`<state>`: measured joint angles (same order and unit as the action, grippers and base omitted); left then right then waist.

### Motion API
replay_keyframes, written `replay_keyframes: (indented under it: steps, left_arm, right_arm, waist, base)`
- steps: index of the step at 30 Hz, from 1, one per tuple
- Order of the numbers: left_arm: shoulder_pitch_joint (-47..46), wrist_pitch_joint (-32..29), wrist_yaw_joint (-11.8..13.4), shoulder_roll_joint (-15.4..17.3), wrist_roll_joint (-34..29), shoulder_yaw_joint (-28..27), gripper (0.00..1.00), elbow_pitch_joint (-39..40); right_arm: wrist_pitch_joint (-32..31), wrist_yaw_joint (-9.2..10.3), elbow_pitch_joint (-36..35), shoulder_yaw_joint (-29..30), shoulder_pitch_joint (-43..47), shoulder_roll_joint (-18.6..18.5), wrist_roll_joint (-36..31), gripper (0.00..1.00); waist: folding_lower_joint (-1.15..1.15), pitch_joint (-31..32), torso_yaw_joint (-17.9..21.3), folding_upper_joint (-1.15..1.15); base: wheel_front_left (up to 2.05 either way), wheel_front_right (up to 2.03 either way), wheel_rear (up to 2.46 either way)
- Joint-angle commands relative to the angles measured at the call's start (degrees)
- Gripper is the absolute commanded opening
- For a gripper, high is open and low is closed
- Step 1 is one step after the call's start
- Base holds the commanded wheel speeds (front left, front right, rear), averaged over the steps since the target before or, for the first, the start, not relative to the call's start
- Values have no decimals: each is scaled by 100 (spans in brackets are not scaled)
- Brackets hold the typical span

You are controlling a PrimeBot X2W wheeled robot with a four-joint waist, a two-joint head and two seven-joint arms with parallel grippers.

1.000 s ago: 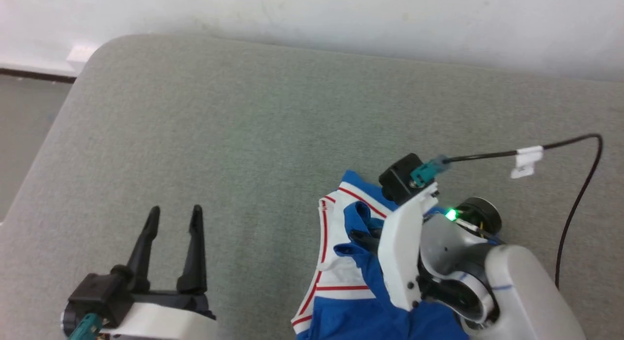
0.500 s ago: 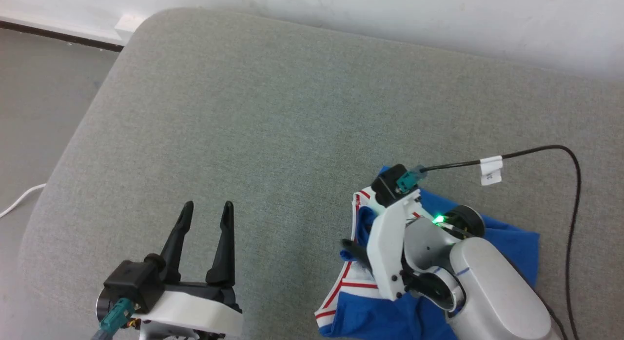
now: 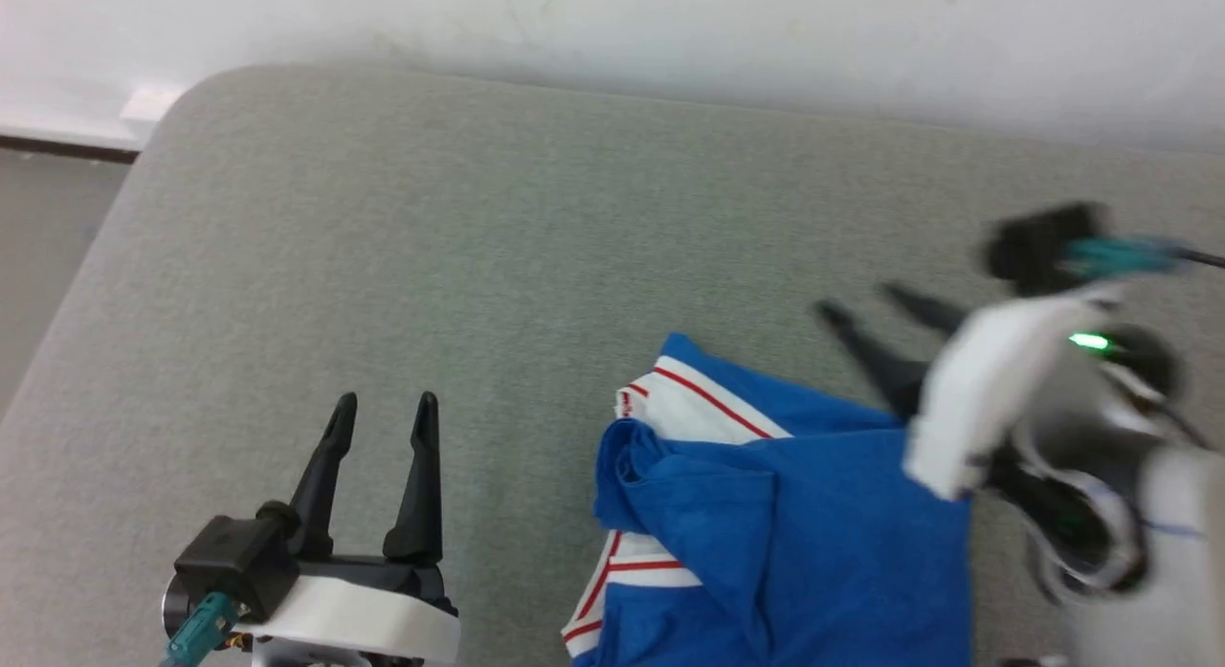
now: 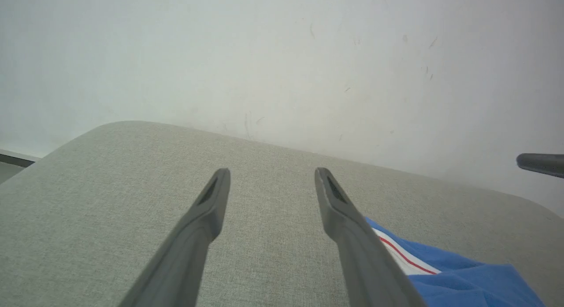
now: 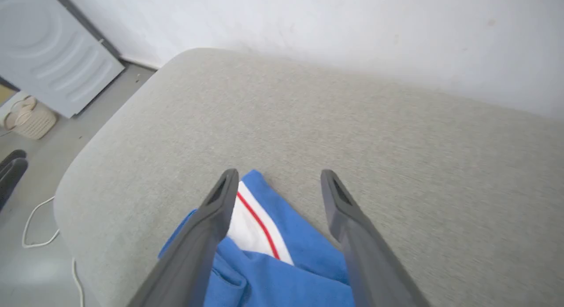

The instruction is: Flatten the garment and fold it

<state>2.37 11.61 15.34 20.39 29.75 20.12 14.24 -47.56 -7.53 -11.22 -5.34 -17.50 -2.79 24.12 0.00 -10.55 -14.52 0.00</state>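
Folds are seen in the bright blue jersey garment [image 3: 766,514] with red-striped white trim, bunched near the front of the grey fabric surface [image 3: 478,217].
At the near left, the left gripper [image 3: 386,404] is held with its dark fingers spread and empty; further off, the right gripper [image 3: 857,301] is likewise parted, gripping nothing. Doubled layers could be trapped by a one-sided pull, and the near hem dragged off the edge.
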Motion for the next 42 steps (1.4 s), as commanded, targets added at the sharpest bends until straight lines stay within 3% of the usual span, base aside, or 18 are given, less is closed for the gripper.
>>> replay_keyframes:
  steps: [1,9,18,26,27,28,29,39,42]
  left_arm:
    - [6,-9,46,46,-9,-16,100,49]
    - [-71,-28,95,102,-57,-47,100,237]
    - [-189,-27,72,103,-39,-39,100,265]
    - [-278,-29,53,106,-33,-17,100,212]
    - [-288,-38,55,110,-34,-16,100,204]
    - [-297,-48,58,117,-38,-14,100,197]
    - [-304,-58,59,126,-43,-9,100,192]
    - [-194,-135,114,244,-68,-21,100,217]
    - [-146,-184,144,312,-86,-38,100,278]
  right_arm:
    - [91,4,-242,173,211,-26,-186,100]
    - [294,4,-1242,1322,1849,-56,-391,100]
    - [257,4,-1056,1321,2482,-15,-139,100]
    - [102,4,-555,1192,2414,-11,34,100]
    - [108,4,-498,1154,2385,-11,44,96]
    - [122,4,-445,1130,2350,-11,48,30]
    - [132,4,-418,1086,2315,-10,28,0]
    - [277,4,-563,1124,2045,-21,-292,0]
    - [169,4,-677,1159,1844,-289,-475,0]
  waist:
    - [0,-62,164,0]
    - [0,-465,291,0]
    - [0,-916,137,0]
    - [0,-1015,30,0]
    - [0,-1007,32,0]
    - [0,-991,41,0]
    - [0,-965,55,0]
    - [0,-444,480,0]
    - [0,-285,712,0]
  base:
    - [0,0,0]
    - [0,0,0]
    - [0,0,0]
    - [0,0,0]
    - [0,0,0]
    - [0,0,0]
    - [0,0,0]
    - [0,0,0]
    - [0,0,0]
